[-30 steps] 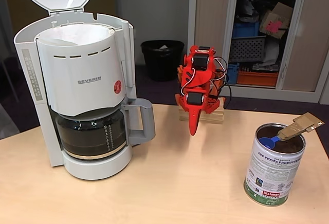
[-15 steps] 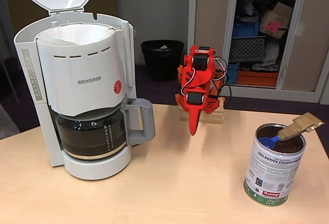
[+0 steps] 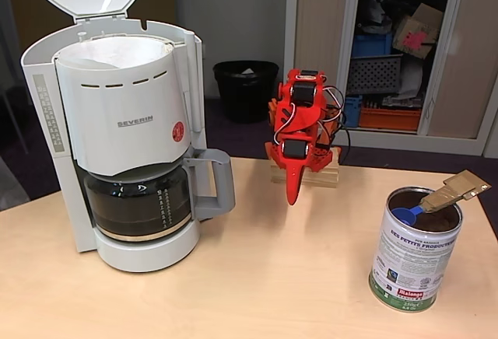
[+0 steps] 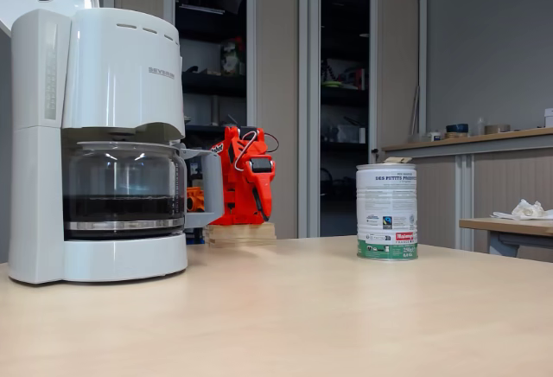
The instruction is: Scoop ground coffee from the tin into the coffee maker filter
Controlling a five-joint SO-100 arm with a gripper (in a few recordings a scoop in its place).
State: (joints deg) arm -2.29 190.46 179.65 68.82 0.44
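You're done, the scoop back in the tin: gripper (image 3: 294, 196) folded at its base, closed and empty, so stay at rest.

Tin (image 3: 415, 257): metal, glossy paper label. Coffee maker (image 3: 124, 129): smooth white plastic, slight sheen. Carafe (image 4: 123, 188): clear glossy glass. Filter (image 3: 117, 50): matt white paper. Table (image 3: 257, 277): smooth pale wood-look. Arm (image 3: 299, 125): red plastic.
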